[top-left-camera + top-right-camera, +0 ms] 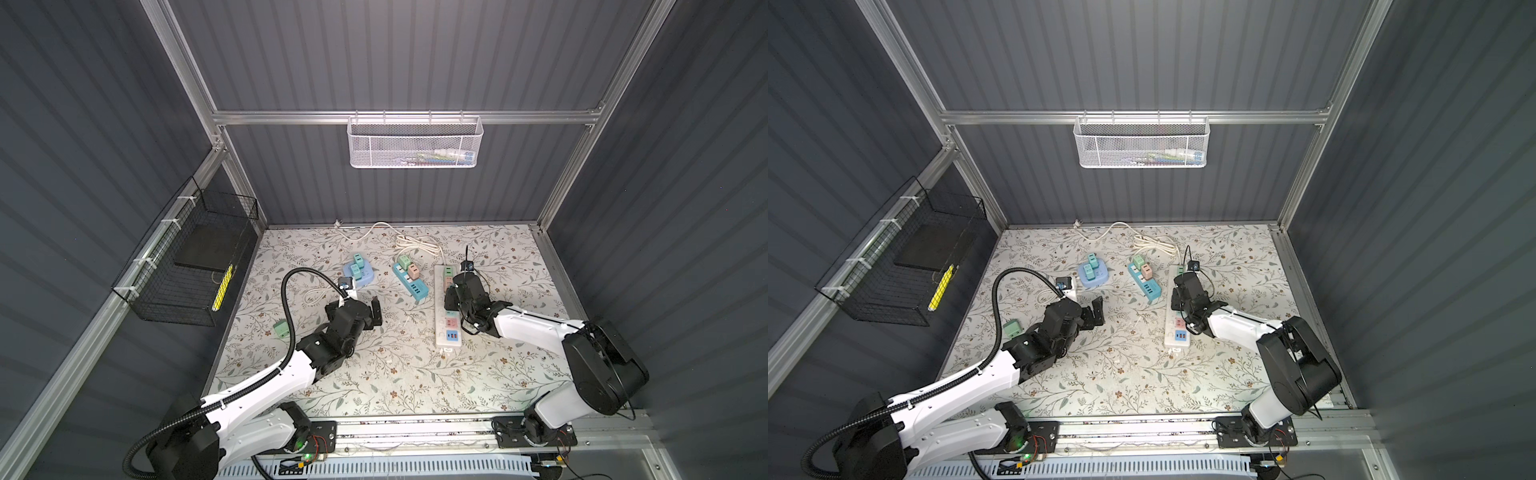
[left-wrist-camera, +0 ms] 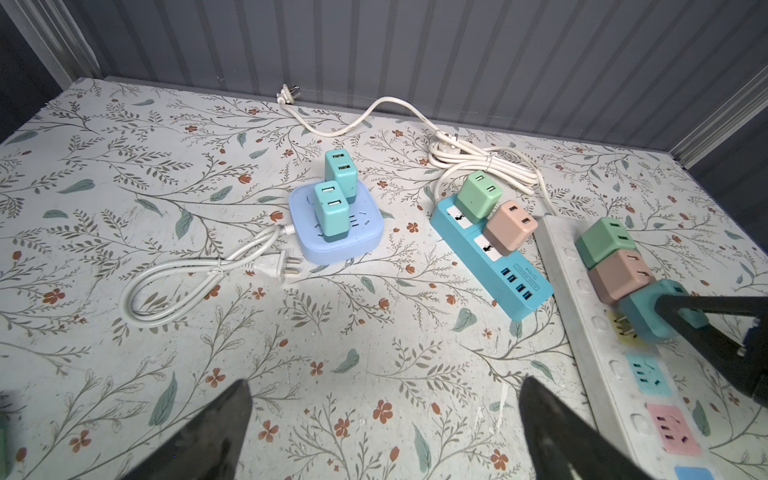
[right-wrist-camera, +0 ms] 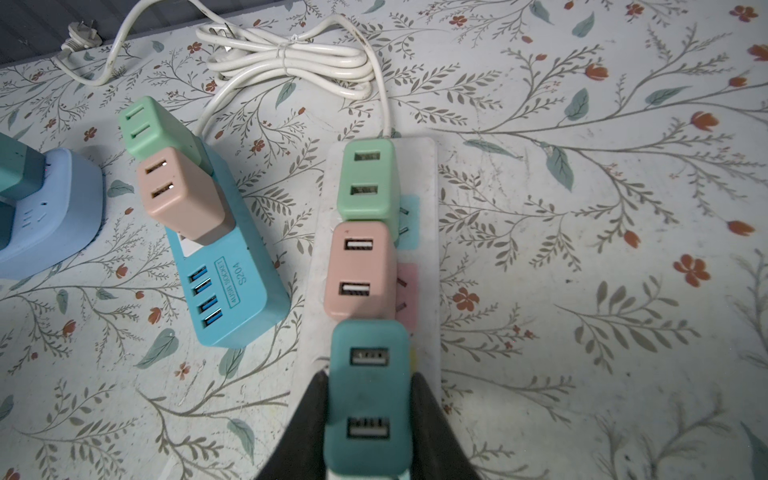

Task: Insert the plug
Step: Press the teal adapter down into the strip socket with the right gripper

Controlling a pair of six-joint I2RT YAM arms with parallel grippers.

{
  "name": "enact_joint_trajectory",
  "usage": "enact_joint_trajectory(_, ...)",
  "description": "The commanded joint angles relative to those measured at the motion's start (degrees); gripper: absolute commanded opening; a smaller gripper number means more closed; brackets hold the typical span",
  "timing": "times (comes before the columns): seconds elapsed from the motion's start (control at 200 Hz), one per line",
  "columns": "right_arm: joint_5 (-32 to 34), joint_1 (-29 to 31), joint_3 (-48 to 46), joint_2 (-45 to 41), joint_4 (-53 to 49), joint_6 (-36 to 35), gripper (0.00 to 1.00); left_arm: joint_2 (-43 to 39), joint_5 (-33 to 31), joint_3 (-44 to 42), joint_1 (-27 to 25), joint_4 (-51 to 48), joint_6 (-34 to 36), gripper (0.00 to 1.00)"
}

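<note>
While the right tool (image 3: pixel 369 379) clamps the teal plug (image 3: pixel 370 405), its prongs show just above the white power strip (image 3: pixel 427 166) (left tool (image 2: pixel 384 384) wide open, empty).

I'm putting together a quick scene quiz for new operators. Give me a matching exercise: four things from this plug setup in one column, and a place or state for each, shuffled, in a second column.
Things
1. left gripper
2. right gripper
3. lilac socket block
4. loose green charger

Places and states
A. lies on the table, plugged into nothing
B. shut on the teal charger
C. open, holding nothing
D. carries two teal chargers

Pairs: 1-C; 2-B; 3-D; 4-A
</note>
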Motion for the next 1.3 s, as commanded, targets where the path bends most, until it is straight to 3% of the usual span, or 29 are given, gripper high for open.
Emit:
enact_joint_trajectory(0.0, 0.28, 0.48, -0.08, 1.37, -1.11, 0.94, 0.15, -0.14, -0.13, -0.05, 0.36, 0.54, 0.24, 1.0)
enact_joint_trajectory(0.505, 7.91, 2.85, 5.21, 6.6, -10.86, 3.27, 0.15, -0.66, 0.18, -0.51, 0.74, 0.74, 0.12, 1.0)
enact_joint_trajectory(0.916, 6.28, 3.73, 3.81, 10.17, -15.71, 3.64, 0.18, -2.09, 0.83, -2.19, 0.87, 0.92, -1.52, 1.0)
enact_joint_trajectory(1.206, 3.42, 3.34, 7.32, 6.62, -18.78, 1.43, 0.27, -2.62, 0.68, -2.13, 0.88, 0.42, -1.53, 1.0)
enact_joint_trajectory(1.296, 2.77, 2.79, 9.59, 4.03, -19.88, 0.61, 0.43, -2.6, 0.54, -1.51, 0.81, -0.2, -1.37, 1.0)
